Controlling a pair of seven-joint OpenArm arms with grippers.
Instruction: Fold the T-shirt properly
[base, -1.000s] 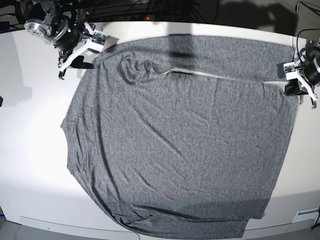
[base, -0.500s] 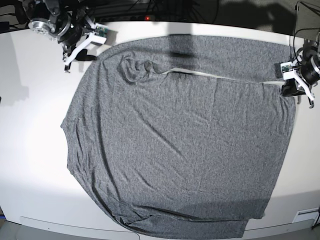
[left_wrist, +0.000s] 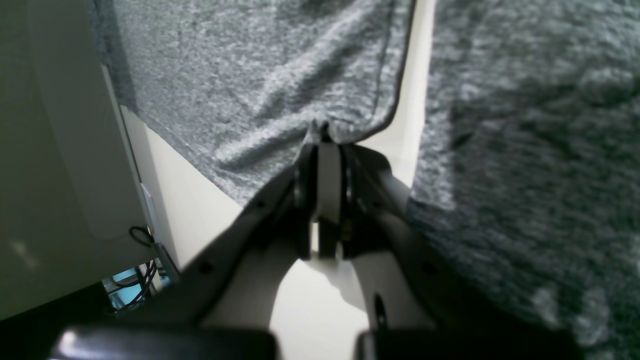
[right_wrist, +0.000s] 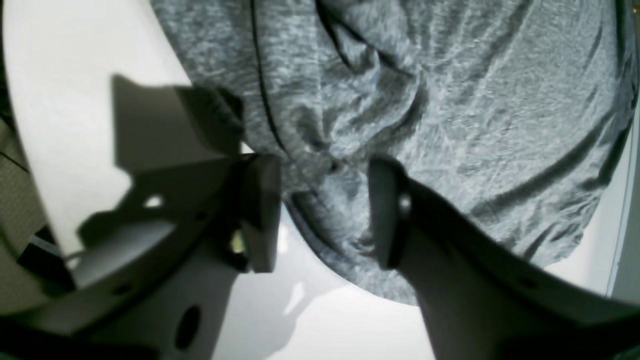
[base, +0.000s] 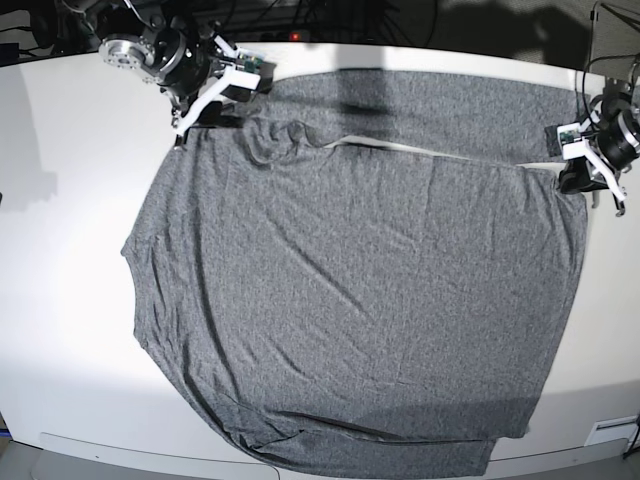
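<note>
Across the white table (base: 70, 200) the T-shirt (base: 370, 300) lies spread flat, a wide sheet of wrinkled heather-grey knit that covers most of the surface, with one long sleeve stretched along the far edge and a thin strip of bare table showing between that sleeve and the body. On the base view's right side, my left gripper (base: 580, 176) sits at the shirt's far corner with its jaws pressed together on the fabric; through the left wrist camera I see the hemmed edge bunched into a small peak right at my closed fingertips (left_wrist: 327, 150). On the base view's left side, my right gripper (base: 200, 112) hangs over the bunched folds near the other far corner. Its jaws stand well apart, and in the right wrist view the two pads (right_wrist: 260, 215) straddle a rumpled ridge of cloth beside a dark seam, with nothing clamped between them.
</note>
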